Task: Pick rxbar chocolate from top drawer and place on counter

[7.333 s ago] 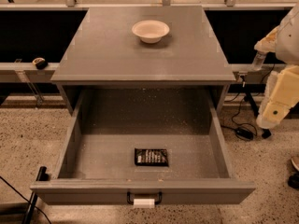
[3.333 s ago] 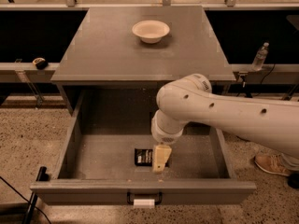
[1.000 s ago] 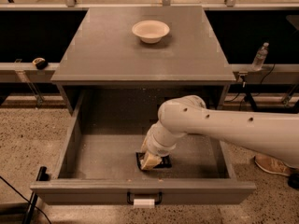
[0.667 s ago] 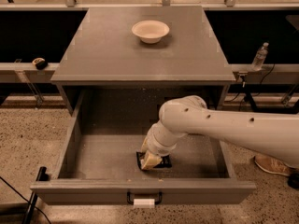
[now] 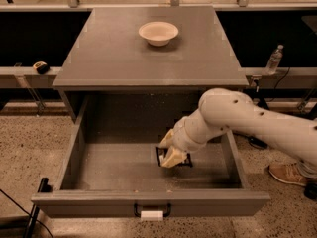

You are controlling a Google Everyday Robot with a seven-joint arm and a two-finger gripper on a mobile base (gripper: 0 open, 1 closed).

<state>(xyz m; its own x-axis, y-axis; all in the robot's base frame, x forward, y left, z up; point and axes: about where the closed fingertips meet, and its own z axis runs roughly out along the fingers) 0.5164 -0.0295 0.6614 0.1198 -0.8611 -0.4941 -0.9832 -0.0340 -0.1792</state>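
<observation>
The top drawer (image 5: 99, 197) stands pulled open below the grey counter (image 5: 119, 58). My gripper (image 5: 171, 149) reaches down into the drawer from the right, over the middle of its floor. Its cream fingers (image 5: 174, 158) are shut on the rxbar chocolate (image 5: 158, 156), a black wrapper of which only dark edges show beside the fingers. The bar is held slightly above the drawer floor. My white arm (image 5: 247, 120) crosses the drawer's right side and hides part of it.
A white bowl (image 5: 158, 32) sits at the back centre of the counter. A plastic bottle (image 5: 274, 59) stands on a ledge at the right. A person's shoe (image 5: 287, 174) is on the terrazzo floor at the right. The drawer's dark handle with a white tag (image 5: 151, 214) faces front.
My gripper went down onto the bar, closed on it, and has now risen a little and shifted right with the bar in it.
</observation>
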